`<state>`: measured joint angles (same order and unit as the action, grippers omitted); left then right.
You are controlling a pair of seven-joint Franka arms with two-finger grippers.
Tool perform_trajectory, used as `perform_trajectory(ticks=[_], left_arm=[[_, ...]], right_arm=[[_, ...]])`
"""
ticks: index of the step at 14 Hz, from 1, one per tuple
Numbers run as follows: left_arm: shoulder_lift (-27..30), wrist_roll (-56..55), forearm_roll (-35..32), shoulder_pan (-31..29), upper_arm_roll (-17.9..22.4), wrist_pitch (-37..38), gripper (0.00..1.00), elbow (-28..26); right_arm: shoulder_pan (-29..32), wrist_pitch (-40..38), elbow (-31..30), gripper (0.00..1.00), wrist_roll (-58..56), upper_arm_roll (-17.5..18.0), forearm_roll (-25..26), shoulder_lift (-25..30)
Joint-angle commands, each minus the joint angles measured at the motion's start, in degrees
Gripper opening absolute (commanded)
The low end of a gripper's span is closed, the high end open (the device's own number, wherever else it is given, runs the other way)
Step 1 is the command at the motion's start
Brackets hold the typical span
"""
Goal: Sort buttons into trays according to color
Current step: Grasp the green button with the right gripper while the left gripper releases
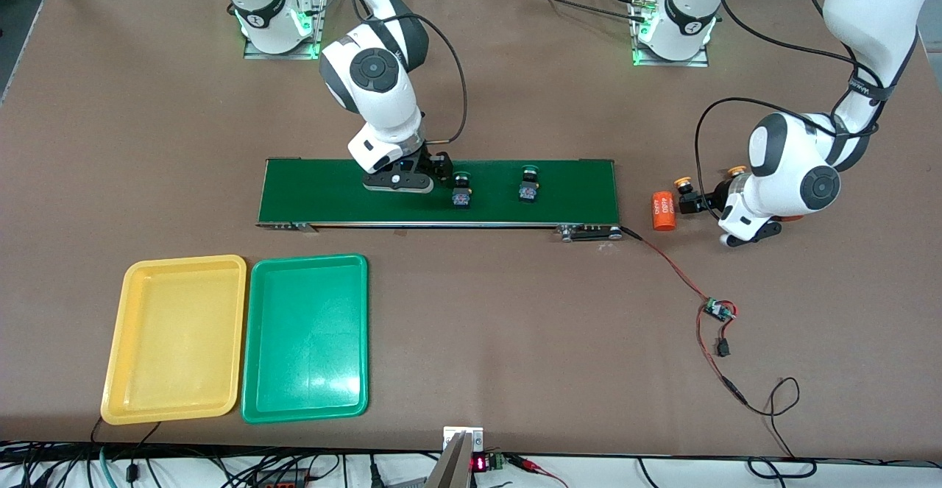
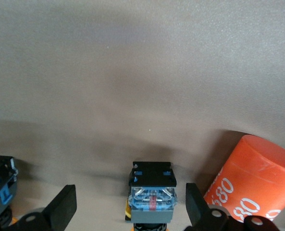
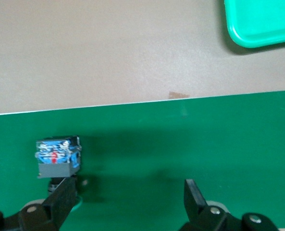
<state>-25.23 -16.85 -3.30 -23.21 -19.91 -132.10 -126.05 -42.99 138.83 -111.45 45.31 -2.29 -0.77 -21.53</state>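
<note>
Two green-capped buttons stand on the dark-green conveyor belt. My right gripper hangs open low over the belt, and the nearer green button is just outside one fingertip, not between the fingers. At the left arm's end of the table, my left gripper is open around a yellow-capped button without touching it. A second yellow button sits beside it. The yellow tray and green tray lie side by side, both holding nothing.
An orange cylinder with white print lies close beside the left gripper's fingers. Red and black wires with a small circuit board trail from the belt's end toward the front camera. A corner of the green tray shows in the right wrist view.
</note>
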Motion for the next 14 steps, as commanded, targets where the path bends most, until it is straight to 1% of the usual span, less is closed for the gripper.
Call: perform_trajectory(ticks=[1, 2, 3, 5, 6, 8, 11, 14], left_arm=[[0.2, -0.8, -1.5, -0.5, -0.5, 0.5, 0.86, -0.3], [0.2, -0.8, -1.5, -0.5, -0.5, 1.2, 0.74, -0.3], [0.2, -0.8, -1.5, -0.4, -0.5, 1.7, 0.55, -0.3], [0.4, -0.9, -1.5, -0.4, -0.5, 2.0, 0.26, -0.3], [0.9, -0.8, -1.5, -0.4, -0.5, 2.0, 0.17, -0.3], [3.2, -0.1, -1.5, -0.4, -0.6, 2.1, 0.09, 0.1], [9.0, 0.8, -1.8, 0.0, -1.2, 2.2, 0.05, 1.1], [13.4, 11.5, -1.4, 0.3, -3.5, 5.0, 0.03, 3.6]], right_arm=[[-0.3, -0.5, 2.9, 1.00, 2.2, -0.3, -0.3, -1.6], [-0.4, -0.5, 3.4, 1.00, 2.3, -0.3, -0.3, -2.1], [-0.4, -0.5, 3.6, 1.00, 2.4, -0.3, -0.3, -2.5], [-0.4, -0.5, 4.0, 1.00, 2.5, -0.3, -0.3, -2.9], [-0.5, -0.5, 4.2, 1.00, 3.5, -0.3, -0.5, -3.2], [-0.9, -0.5, 5.4, 1.00, 4.6, -0.3, -0.6, -4.2], [-1.0, -0.4, 6.1, 1.00, 4.8, -0.3, -0.7, -5.4], [-2.1, -0.4, 6.8, 1.00, 5.1, -0.3, -0.6, -7.2]])
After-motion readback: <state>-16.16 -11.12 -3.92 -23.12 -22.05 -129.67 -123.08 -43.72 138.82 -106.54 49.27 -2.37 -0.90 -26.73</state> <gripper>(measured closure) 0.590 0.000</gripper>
